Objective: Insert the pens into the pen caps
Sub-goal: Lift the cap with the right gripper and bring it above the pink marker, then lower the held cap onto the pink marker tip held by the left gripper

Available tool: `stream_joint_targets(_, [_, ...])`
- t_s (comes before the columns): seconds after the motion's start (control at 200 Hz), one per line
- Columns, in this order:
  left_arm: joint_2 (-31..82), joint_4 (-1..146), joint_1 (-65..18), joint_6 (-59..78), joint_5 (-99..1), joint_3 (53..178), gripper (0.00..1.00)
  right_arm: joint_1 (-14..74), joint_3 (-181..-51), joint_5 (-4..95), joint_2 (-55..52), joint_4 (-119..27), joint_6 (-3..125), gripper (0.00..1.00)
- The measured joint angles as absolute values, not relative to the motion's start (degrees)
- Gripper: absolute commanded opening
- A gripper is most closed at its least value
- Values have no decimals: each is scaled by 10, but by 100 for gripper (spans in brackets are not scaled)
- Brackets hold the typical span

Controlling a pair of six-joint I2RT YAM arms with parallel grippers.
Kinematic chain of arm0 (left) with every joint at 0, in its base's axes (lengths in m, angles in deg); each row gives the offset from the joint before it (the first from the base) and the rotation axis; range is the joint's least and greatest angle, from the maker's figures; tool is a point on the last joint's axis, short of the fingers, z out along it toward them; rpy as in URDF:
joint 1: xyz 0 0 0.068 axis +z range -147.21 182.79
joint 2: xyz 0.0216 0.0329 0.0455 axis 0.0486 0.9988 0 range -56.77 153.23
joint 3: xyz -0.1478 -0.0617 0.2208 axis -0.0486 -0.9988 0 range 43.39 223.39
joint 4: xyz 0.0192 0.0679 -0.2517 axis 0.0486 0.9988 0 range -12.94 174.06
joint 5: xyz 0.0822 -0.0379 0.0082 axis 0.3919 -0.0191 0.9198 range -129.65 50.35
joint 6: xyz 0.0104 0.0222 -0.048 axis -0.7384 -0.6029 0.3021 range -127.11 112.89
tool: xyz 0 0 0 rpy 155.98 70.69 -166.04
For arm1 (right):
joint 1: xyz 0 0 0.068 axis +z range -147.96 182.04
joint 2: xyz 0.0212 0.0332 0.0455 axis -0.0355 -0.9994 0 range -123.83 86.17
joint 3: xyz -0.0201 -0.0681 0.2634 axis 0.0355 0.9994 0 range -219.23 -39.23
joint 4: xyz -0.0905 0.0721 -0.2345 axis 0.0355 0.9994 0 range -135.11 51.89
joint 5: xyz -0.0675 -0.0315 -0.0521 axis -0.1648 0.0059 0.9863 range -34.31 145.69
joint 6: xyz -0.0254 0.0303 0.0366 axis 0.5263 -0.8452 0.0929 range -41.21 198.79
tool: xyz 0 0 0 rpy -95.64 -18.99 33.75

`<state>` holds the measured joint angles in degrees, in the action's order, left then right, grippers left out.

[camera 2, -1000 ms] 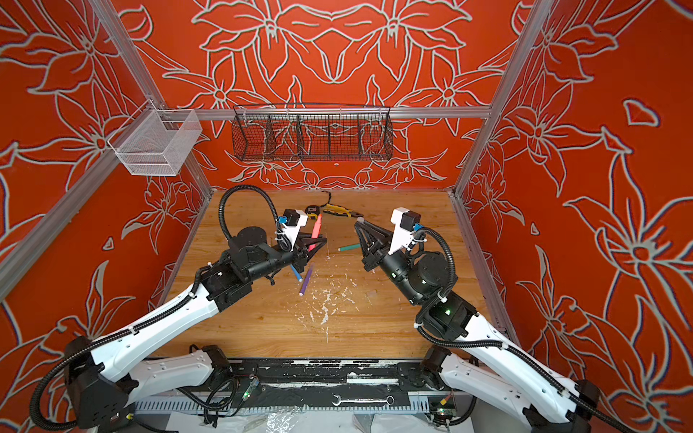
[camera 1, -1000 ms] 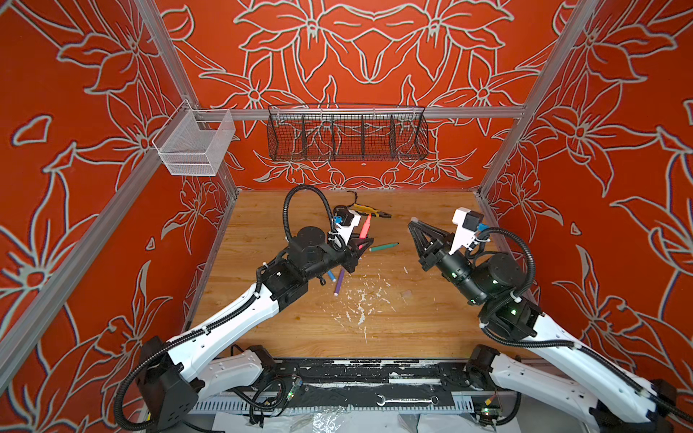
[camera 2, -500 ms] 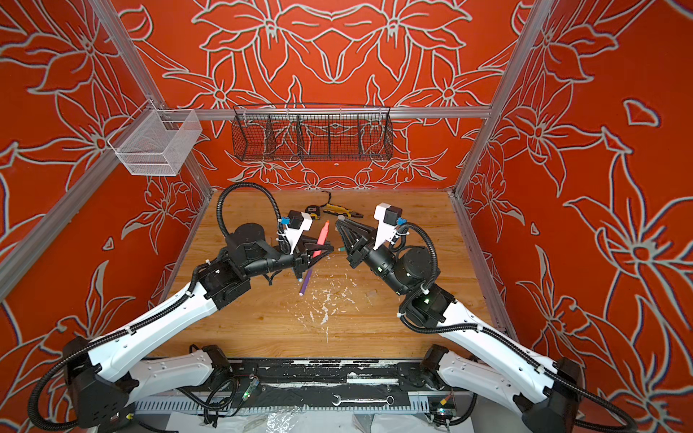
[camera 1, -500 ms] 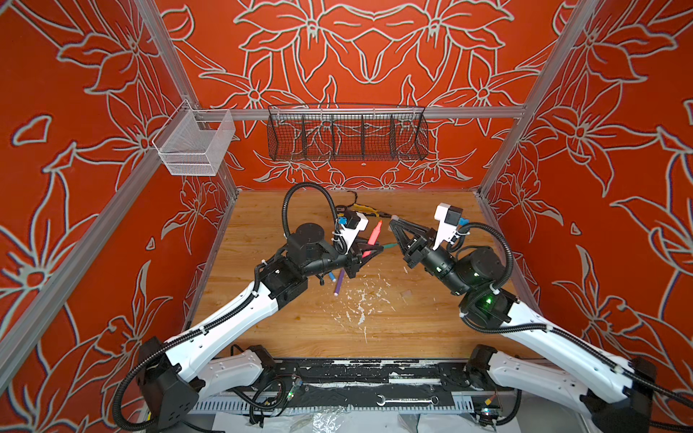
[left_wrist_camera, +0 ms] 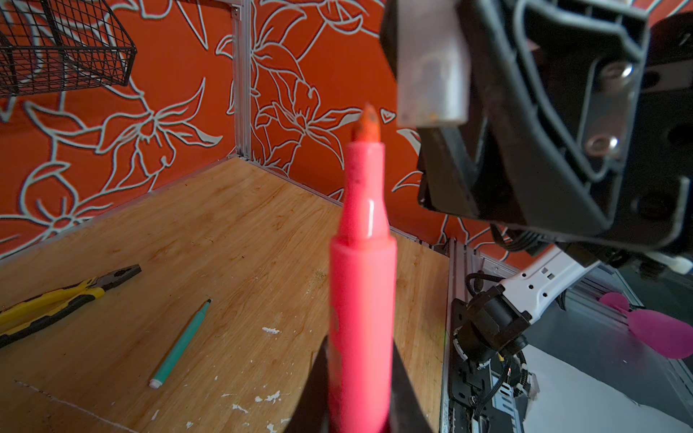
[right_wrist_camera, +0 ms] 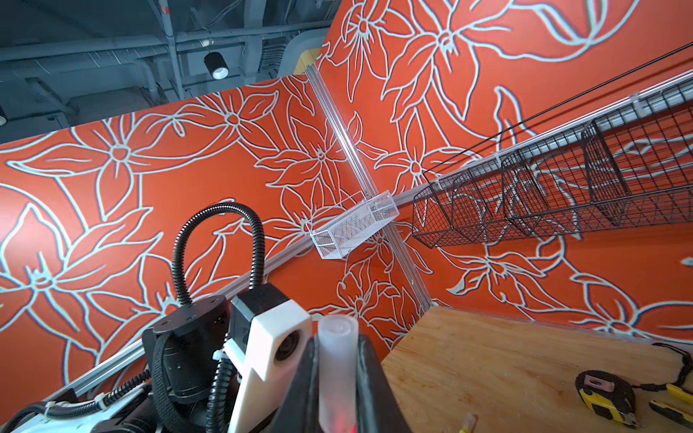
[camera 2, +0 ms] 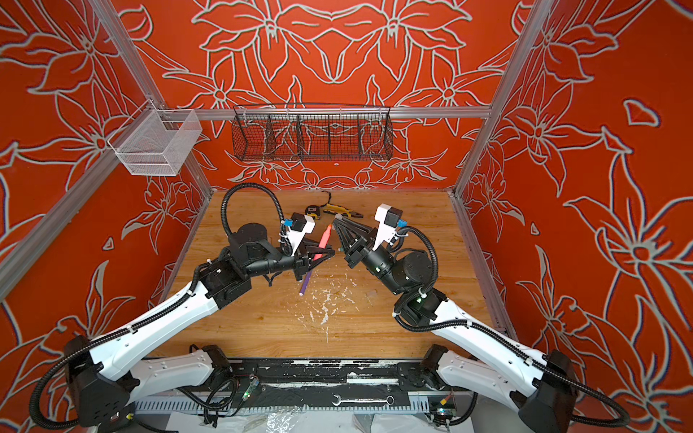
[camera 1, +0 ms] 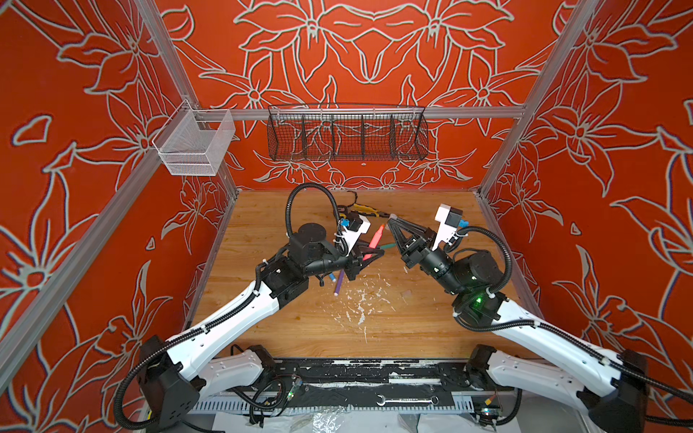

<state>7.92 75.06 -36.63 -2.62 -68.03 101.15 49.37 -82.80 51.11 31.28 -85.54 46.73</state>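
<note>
My left gripper (camera 1: 369,255) (left_wrist_camera: 362,360) is shut on a pink-red pen (camera 1: 376,240) (camera 2: 324,240) (left_wrist_camera: 362,285), whose bare tip points up and away from the table. The right gripper (camera 1: 392,219) (right_wrist_camera: 337,348) is shut on a clear pen cap (right_wrist_camera: 337,360) (left_wrist_camera: 431,75). In the left wrist view the cap hangs just beside and above the pen's tip, not over it. On the table lie a green pen (camera 1: 386,246) (left_wrist_camera: 180,343), a purple pen (camera 1: 339,283) (camera 2: 305,283) and a blue pen (camera 1: 332,277), partly hidden under the left arm.
Yellow-and-black pliers (camera 2: 343,212) (left_wrist_camera: 56,300) and a tape measure (camera 2: 312,211) (right_wrist_camera: 603,397) lie near the back wall. A black wire basket (camera 1: 347,133) and a white mesh basket (camera 1: 195,146) hang on the walls. White flecks (camera 1: 360,300) dot the wooden floor.
The right gripper has swung left with the cap, close to the pen's tip. The left gripper has shifted a little to the right and tilted the pink-red pen toward it.
</note>
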Motion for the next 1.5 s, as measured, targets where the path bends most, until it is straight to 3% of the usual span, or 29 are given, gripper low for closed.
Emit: stream_joint_targets(1.501, [88,775,-370,-37,-693,1024,0,493,-812,508,293,-910,472,0])
